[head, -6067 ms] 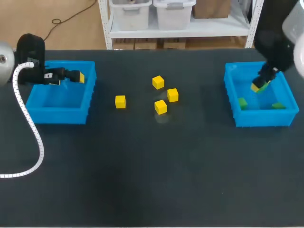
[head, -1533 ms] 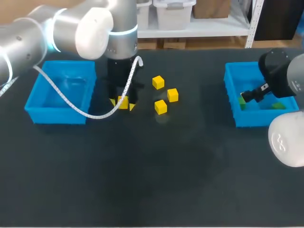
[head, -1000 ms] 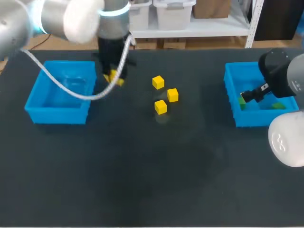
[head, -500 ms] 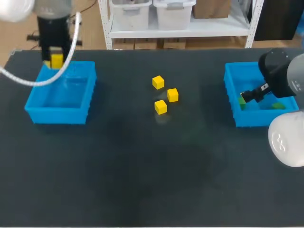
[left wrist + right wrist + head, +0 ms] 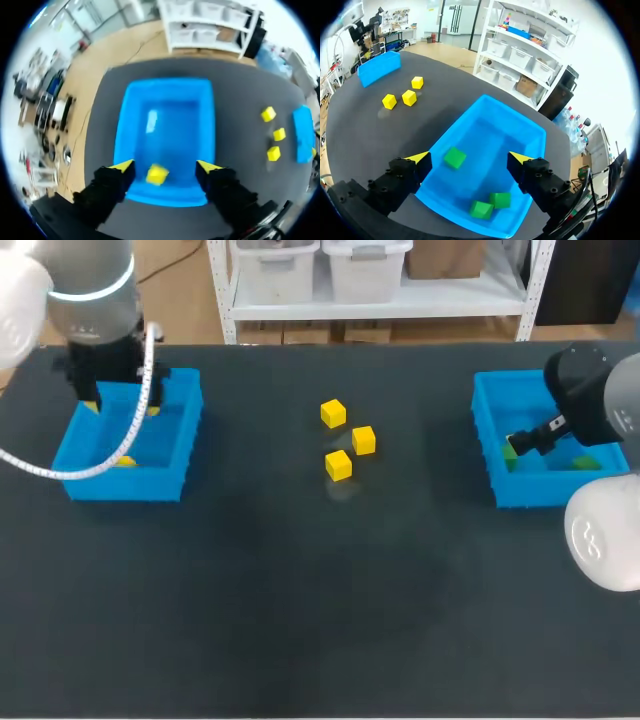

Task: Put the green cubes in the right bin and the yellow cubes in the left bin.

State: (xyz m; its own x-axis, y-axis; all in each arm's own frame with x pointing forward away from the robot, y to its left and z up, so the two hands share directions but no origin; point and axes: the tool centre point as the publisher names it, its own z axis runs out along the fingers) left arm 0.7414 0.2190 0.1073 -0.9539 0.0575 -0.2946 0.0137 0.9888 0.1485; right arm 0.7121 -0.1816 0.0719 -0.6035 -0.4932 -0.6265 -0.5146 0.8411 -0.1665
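My left gripper (image 5: 122,409) hangs open over the left blue bin (image 5: 165,475). A yellow cube (image 5: 125,461) lies in that bin near its front wall. The left wrist view has this cube (image 5: 157,175) below and between the spread fingers of the gripper (image 5: 165,166), untouched. Three more yellow cubes (image 5: 333,414) (image 5: 363,440) (image 5: 338,465) sit mid-table. Over the right bin (image 5: 495,135) my right gripper (image 5: 470,157) stands open with nothing in it. Three green cubes (image 5: 455,157) (image 5: 500,200) (image 5: 481,210) lie in that bin.
The two bins stand at opposite ends of the dark table, the right bin (image 5: 500,475) far from the left one. The three loose yellow cubes (image 5: 273,153) cluster between them. Wide bare tabletop (image 5: 320,620) lies toward the front edge.
My left arm carried a yellow cube from mid-table over to the left bin and opened; the cube now lies in the bin. The right arm has turned and opened its gripper over the right bin.
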